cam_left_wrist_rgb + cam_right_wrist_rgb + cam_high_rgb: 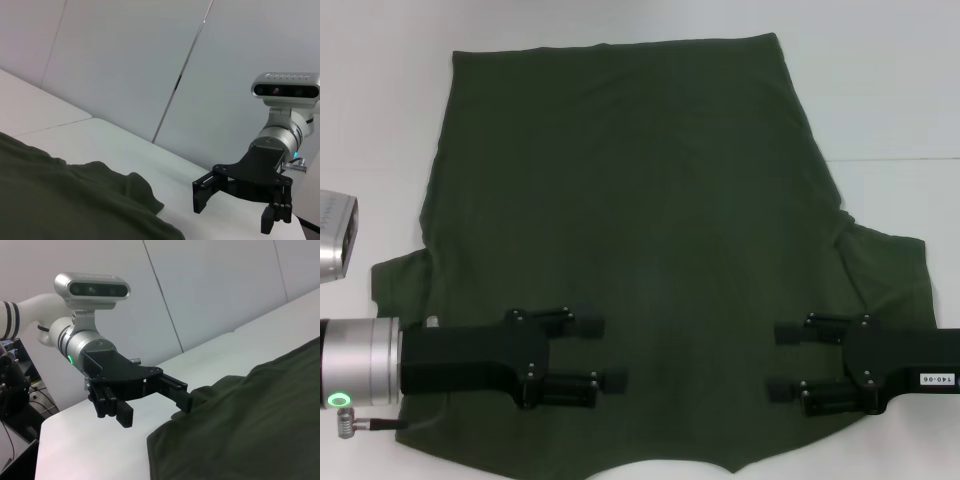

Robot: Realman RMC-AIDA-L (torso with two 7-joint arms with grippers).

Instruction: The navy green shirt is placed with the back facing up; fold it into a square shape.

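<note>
Since the navy green shirt (640, 230) lies spread flat across the white table (880, 90), limp and light, it should drape when lifted; pinch its sleeves or near corners. Left gripper (600, 354) at 7 o'clock and right gripper (782, 362) at 5 o'clock hover, jaws apart.

Shirt (640, 220) collar edge in frame

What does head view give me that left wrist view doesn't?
Head view, not left wrist view: the whole navy green shirt spread flat on the white table, plain side up, both sleeves visible, and the left gripper open over its near part. Left wrist view, not head view: the wall panels behind the table. Both: the right gripper, open, and the shirt's right sleeve.
</note>
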